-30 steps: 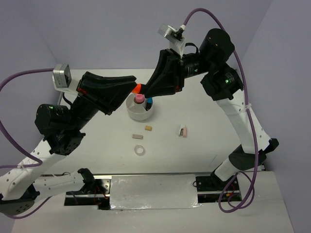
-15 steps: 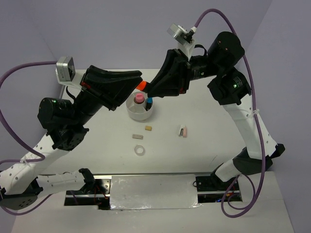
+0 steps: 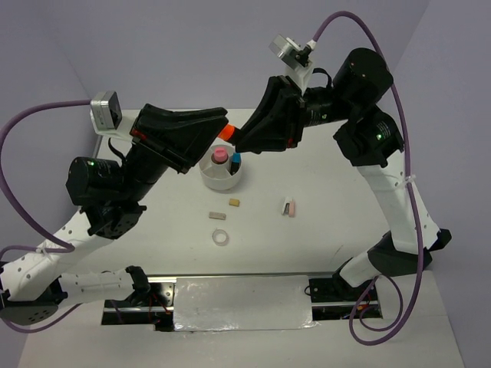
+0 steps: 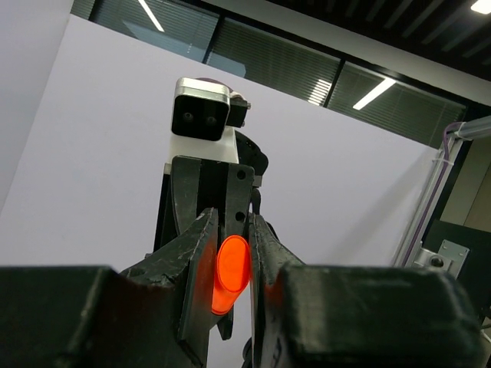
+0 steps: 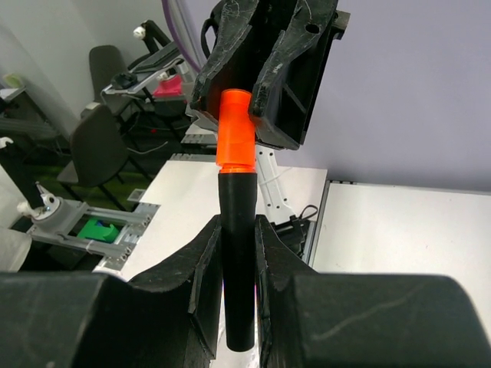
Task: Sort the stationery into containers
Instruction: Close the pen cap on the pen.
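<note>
A: Start with the big things. Where do the two arms meet?
B: In the upper middle of the top view. The left gripper (image 4: pixel 230 264) comes in from the left of the frame and the right gripper (image 5: pixel 236 249) from the right. Their tips are nearly nose to nose, and both are up off the table (image 3: pixel 337 199)

A: And the container?
B: The round white tub (image 3: pixel 205 178) sits just below that meeting point in the frame. A pink tube (image 3: pixel 219 156) and a blue-capped marker (image 3: pixel 235 161) stand in it

A: What are they holding?
B: One orange-capped marker (image 5: pixel 236 307), shared between them. The right fingers pinch its black barrel and the left fingers pinch its orange cap (image 4: pixel 232 270)

A: So what does the next move turn on?
B: The marker's long axis, I'd judge. It runs straight from one gripper to the other, cap end towards frame left and barrel towards frame right. Neither arm is nearer, so any pull would have to follow that line

A: And the leftovers?
B: Lower in the frame, well apart from both grippers, are a clear tape ring (image 3: pixel 221 238), a small pink and white piece (image 3: pixel 288 207), a tan eraser (image 3: pixel 235 203) and a paler eraser (image 3: pixel 218 216)
</note>
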